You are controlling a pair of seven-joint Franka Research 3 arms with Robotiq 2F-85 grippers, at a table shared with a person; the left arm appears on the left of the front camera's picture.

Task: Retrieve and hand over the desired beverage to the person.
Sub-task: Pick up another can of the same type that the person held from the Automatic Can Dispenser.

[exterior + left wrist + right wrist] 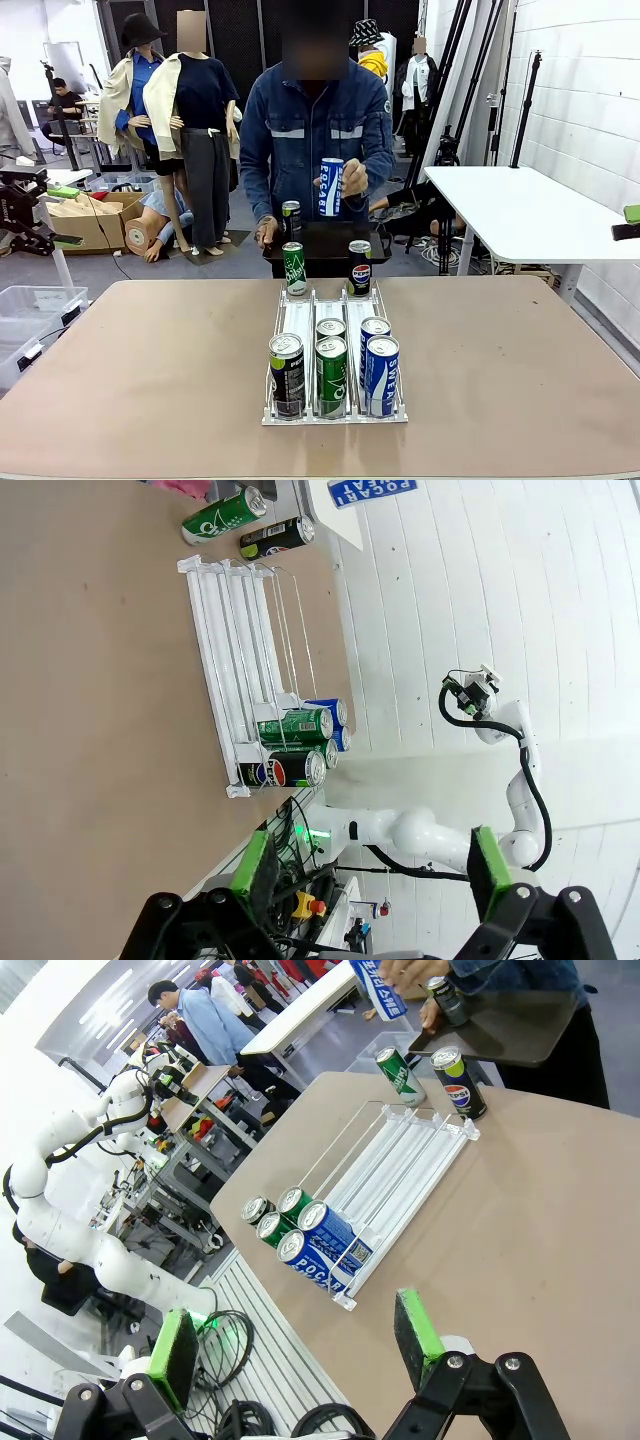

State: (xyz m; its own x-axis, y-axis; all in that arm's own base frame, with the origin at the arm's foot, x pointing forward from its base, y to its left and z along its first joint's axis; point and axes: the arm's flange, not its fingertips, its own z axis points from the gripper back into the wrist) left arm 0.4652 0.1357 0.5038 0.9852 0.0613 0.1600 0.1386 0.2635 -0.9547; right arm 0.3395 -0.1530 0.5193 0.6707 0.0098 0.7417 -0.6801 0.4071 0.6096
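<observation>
Across the table stands the person (pixel 315 125) in a blue denim jacket, one hand lifting a blue-and-white can (pixel 331 187) and the other holding a black tray (pixel 325 242) that carries a dark can (pixel 291 215). A green can (pixel 294 268) and a black Pepsi can (pixel 359 267) stand at the far end of a white can rack (pixel 298 320). At the rack's near end are black, green and blue cans (pixel 331 375). My left gripper (pixel 370 870) is open and holds nothing, well back from the rack (pixel 235 650). My right gripper (pixel 295 1345) is likewise open, short of the rack (pixel 400 1155).
The brown tabletop (pixel 130 370) has free room on both sides of the rack. A white table (pixel 520 210) stands at the back right. The right arm (pixel 529 816) shows folded off the table edge in the left wrist view, and the left arm (pixel 60 1180) in the right wrist view.
</observation>
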